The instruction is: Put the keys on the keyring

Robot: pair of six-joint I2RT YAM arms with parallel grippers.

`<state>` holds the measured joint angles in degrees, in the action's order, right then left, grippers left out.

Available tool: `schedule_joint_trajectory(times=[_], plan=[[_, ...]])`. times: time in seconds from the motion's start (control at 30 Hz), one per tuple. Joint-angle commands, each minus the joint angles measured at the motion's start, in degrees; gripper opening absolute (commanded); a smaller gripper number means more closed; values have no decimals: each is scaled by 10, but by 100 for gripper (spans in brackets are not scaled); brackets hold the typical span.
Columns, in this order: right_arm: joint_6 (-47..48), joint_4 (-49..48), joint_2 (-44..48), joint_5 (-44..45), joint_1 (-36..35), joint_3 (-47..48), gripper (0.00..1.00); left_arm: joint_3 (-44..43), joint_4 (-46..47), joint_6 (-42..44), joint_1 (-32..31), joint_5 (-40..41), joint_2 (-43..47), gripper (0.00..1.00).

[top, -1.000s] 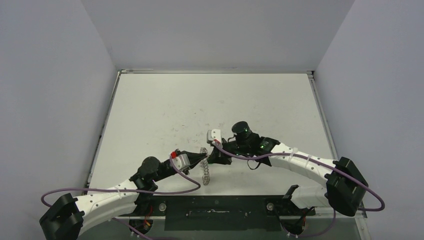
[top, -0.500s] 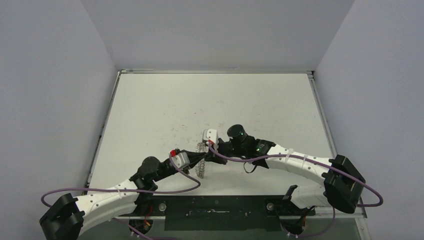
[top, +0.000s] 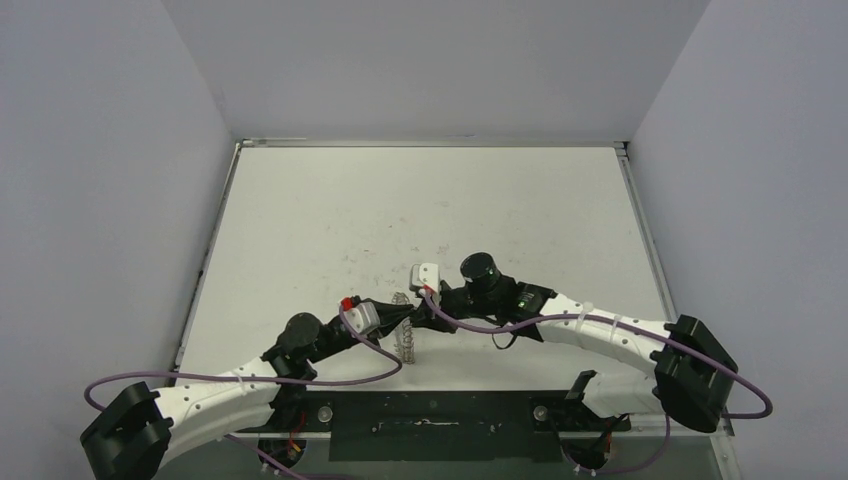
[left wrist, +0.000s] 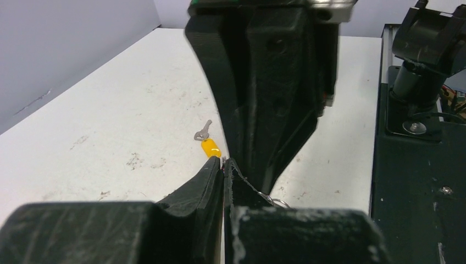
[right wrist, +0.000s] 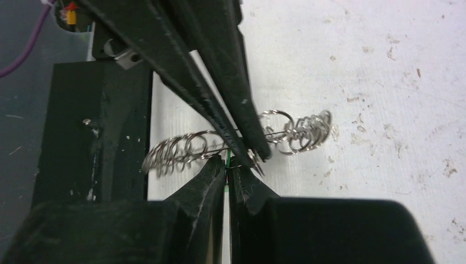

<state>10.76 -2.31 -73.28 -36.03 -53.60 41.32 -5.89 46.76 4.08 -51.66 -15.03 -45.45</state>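
Keyring (right wrist: 181, 149) up off the worktop (top: 400, 200), standing on its edge, close to the near edge and about midway along it. Seen side-on from the right wrist: a thin line of small wire loops running left to right, a bit higher at the right end. In the top view, lying far to near between the two arms. No key seen on any loop.

Pinched near its middle by the left gripper (left wrist: 224, 164), clenched tight and reaching in from the left side.

Green key (right wrist: 227, 159) just under that line of loops, only a thin green sliver showing, squeezed in the right gripper (right wrist: 227, 169), clamped shut as well. Touching a loop or just short of one: cannot tell. Right arm the one to bring the key in, most likely with a tiny push up and through one loop. Easy to miss, easy to slip.

Yellow key (left wrist: 209, 146) flat on the worktop, near the right gripper, silver end pointing away from the left wrist. Not picked up yet.
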Motion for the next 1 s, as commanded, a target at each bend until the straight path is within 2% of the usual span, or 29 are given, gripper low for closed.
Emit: schedule_joint_trajectory(times=[0.0,0.17,0.23,0.37,0.57,0.8,0.97], plan=[[12,-67,56,-102,-13,3,4,-9,17,-3,1,19,-3,0],[41,-64,96,-105,-12,-7,5,-16,-16,2,1,27,-1,0],[42,-57,104,-89,-12,-7,9,-17,-14,2,1,24,-2,0],[37,-24,107,-38,-8,1,39,-15,-16,6,1,25,9,0],[22,-27,135,-14,16,-15,57,-7,-30,9,1,28,45,0],[-30,-88,165,-12,74,-50,64,0,-56,12,1,34,92,0],[-50,-103,168,36,85,-61,72,0,-96,15,2,51,126,0]])
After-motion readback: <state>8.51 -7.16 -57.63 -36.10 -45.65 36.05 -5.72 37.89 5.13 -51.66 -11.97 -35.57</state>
